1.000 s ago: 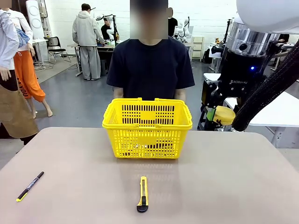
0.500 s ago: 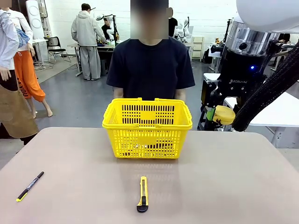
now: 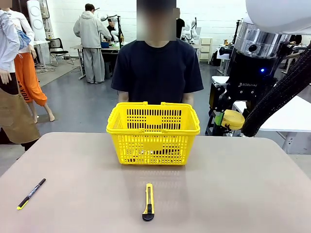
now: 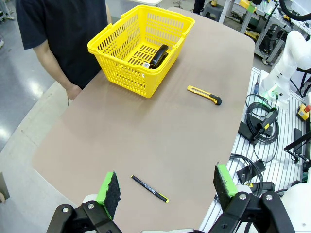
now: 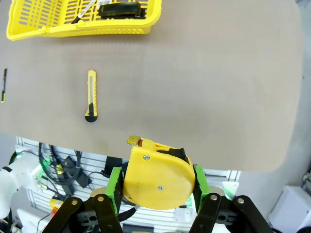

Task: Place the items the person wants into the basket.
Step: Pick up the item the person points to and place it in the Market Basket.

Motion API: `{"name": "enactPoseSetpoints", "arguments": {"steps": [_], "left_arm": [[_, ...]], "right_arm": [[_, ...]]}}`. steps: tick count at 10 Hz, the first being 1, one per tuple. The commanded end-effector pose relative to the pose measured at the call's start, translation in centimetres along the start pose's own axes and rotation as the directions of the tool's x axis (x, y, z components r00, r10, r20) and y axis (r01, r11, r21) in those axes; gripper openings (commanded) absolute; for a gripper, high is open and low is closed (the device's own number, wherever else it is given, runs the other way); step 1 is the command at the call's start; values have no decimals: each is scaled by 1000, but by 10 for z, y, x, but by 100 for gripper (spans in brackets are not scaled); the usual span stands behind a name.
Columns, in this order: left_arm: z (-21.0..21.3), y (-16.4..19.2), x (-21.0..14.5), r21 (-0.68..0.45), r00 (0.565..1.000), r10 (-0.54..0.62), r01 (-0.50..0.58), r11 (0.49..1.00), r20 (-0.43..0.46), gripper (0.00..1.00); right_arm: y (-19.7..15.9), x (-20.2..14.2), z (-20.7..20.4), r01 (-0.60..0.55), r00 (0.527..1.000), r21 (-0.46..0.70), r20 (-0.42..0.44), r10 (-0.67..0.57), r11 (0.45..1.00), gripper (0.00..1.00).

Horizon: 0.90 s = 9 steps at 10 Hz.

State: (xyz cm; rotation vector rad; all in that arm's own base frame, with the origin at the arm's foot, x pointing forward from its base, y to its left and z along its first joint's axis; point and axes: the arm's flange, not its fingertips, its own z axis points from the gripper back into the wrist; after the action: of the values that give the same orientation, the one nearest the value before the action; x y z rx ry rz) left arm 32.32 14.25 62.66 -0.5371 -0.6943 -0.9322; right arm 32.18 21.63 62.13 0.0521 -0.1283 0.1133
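One basket, one knife, one pen.

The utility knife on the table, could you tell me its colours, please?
Yellow body with a black end; the utility knife shows best in the front view.

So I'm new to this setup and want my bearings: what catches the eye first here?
The bright yellow basket at the table's far edge, in front of the person, with a black stapler inside. The right gripper, raised beside the table, grips a yellow tape measure. A utility knife lies mid-table, a pen at the left.
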Motion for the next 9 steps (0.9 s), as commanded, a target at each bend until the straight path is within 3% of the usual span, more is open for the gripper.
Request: {"name": "enactPoseSetpoints", "arguments": {"steps": [1, 4, 7, 9], "left_arm": [[1, 0, -1, -8, 1000, -15, 15, 1000, 3, 100], [1, 0, -1, -8, 1000, -15, 15, 1000, 3, 100], [1, 0, -1, -8, 1000, -15, 15, 1000, 3, 100], [1, 0, -1, -8, 1000, -15, 15, 1000, 3, 100]], "right_arm": [[26, 26, 5, -19, 999, -11, -50, 19, 1000, 69], [101, 137, 17, -21, 984, -115, -176, 0, 993, 69], [149, 231, -8, 4, 990, -99, -142, -19, 995, 69], [175, 265, -46, -45, 991, -106, -127, 32, 993, 69]]}}
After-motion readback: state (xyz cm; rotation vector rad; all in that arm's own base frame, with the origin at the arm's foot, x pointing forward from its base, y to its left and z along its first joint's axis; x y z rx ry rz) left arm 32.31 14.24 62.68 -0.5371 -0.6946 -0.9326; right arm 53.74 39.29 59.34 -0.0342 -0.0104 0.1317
